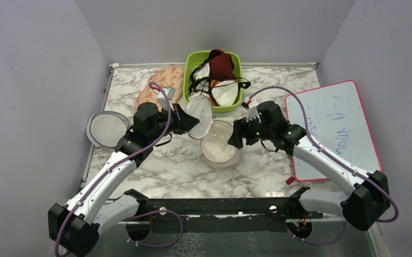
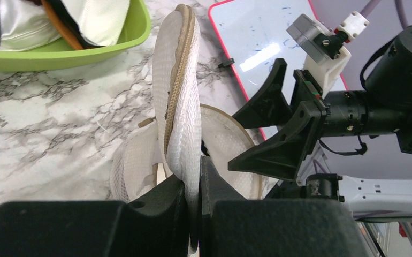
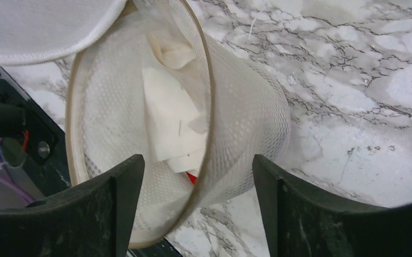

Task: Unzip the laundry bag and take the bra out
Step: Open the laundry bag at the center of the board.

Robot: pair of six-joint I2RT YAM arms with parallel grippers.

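The cream-white mesh laundry bag [image 1: 220,147] lies open at the table's middle, its lid half [image 1: 200,115] lifted upright. My left gripper [image 1: 197,124] is shut on the lid's rim [image 2: 181,107], holding it up. My right gripper [image 1: 235,138] is open, its fingers straddling the rim of the bag's lower half [image 3: 155,128]. White cloth fills the bag, and a small bit of the red bra [image 3: 192,177] shows under it.
A green basket [image 1: 234,105] behind the bag holds a dark maroon garment [image 1: 221,63] and white cloths. Pink floral pads [image 1: 158,88] lie back left, a grey-rimmed mesh disc [image 1: 107,129] at the left, a pink-edged whiteboard [image 1: 338,124] at the right.
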